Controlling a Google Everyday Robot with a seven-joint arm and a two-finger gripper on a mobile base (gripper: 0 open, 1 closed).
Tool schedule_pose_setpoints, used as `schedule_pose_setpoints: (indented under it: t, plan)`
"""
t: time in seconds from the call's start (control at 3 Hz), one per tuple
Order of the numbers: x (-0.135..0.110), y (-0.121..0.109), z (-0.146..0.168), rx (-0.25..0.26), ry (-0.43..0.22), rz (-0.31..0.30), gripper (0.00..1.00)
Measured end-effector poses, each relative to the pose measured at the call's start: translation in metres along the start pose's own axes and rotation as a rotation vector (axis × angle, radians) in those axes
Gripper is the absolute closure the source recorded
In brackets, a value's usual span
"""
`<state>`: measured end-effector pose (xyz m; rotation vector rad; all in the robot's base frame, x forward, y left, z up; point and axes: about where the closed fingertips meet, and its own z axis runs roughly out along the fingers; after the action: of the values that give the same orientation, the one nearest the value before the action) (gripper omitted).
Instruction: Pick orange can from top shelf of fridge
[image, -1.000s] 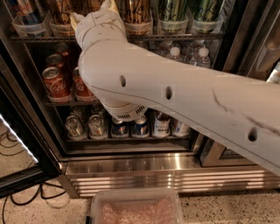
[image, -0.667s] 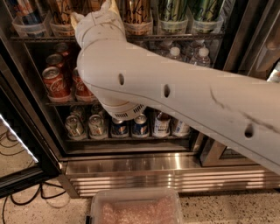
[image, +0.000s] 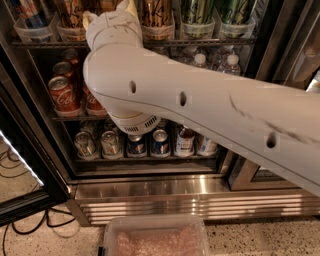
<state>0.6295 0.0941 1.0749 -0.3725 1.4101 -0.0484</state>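
The fridge (image: 175, 196) stands open in front of me, with a steel base and a dark interior. Its top shelf (image: 210, 42) is a thin wire rack carrying clear trays of tall cans. Coppery orange cans with dark lettering stand there, one (image: 156, 14) just right of my arm and another (image: 70, 13) just left of it. My gripper (image: 121, 9) is up at that shelf between these two cans, at the frame's top edge, mostly hidden behind my white wrist (image: 110, 30). The can slot directly behind it is hidden.
Green cans (image: 192, 11) fill the top shelf's right side. Red cola cans (image: 62, 93) and water bottles (image: 231, 63) sit on the middle rack, with mixed cans (image: 160, 142) on the bottom one. The glass door (image: 25, 165) hangs open at left. A clear plastic tub (image: 155, 236) and cables (image: 15, 227) lie on the floor.
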Motion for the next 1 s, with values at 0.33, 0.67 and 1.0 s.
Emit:
schedule_pose_setpoints:
  t: [0.33,0.67,1.0]
  plan:
    - [0.001,-0.003,0.004,0.020,0.001,0.007,0.42]
    - [0.003,-0.010,0.021,0.054,0.001,0.001,0.40]
    - [0.006,-0.012,0.024,0.062,0.004,-0.003,0.40]
